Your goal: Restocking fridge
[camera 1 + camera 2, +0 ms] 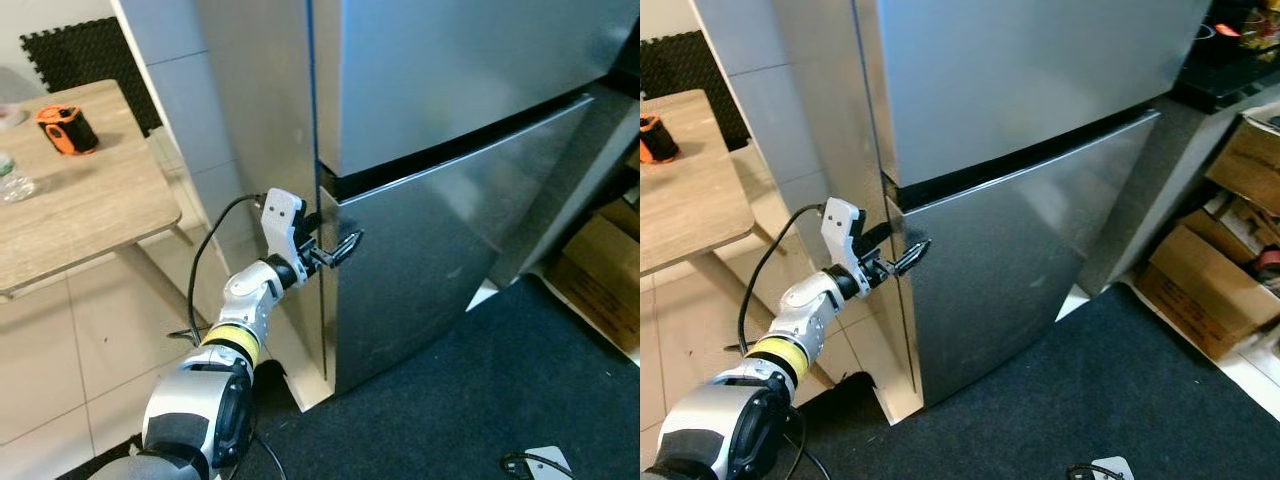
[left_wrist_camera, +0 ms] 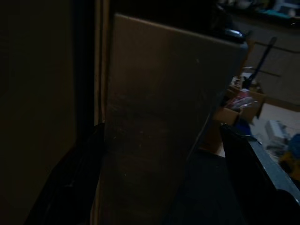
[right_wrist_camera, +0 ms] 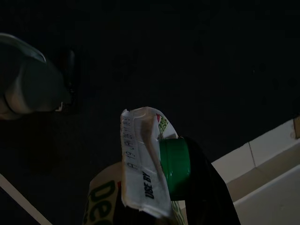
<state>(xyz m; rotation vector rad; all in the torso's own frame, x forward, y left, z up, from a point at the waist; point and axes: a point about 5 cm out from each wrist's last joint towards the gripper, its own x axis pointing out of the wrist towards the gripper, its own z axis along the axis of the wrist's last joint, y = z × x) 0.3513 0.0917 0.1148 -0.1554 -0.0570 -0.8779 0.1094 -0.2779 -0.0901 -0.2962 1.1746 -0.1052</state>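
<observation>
Left eye view: our left pincer (image 1: 340, 246) sits at centre frame, its two black fingers spread apart and reaching to the left edge of the lower door (image 1: 440, 270) of the steel fridge (image 1: 450, 80), just under the dark gap between the two doors. Both doors look shut. In the upper left a wooden counter (image 1: 90, 200) carries an orange and black object (image 1: 67, 129), with part of a clear bottle (image 1: 12, 178) at the left edge. A dark mat (image 1: 480, 400) covers the floor in the lower right.

Right eye view: the same scene, with cardboard boxes (image 1: 1210, 290) on the floor at the right edge, beside the fridge.

Left wrist view: very dark. The edge of the lower door runs up the middle, standing between our two spread fingers (image 2: 70, 178), one on each side of it.

Right wrist view: also dark. Our right pincer (image 3: 154, 197) is clamped on a carton (image 3: 140, 164) with a green screw cap (image 3: 174, 166) at lower centre; "USE BY" is printed on its folded top. Dark mat lies behind, pale floor tiles (image 3: 262, 178) in the lower right.
</observation>
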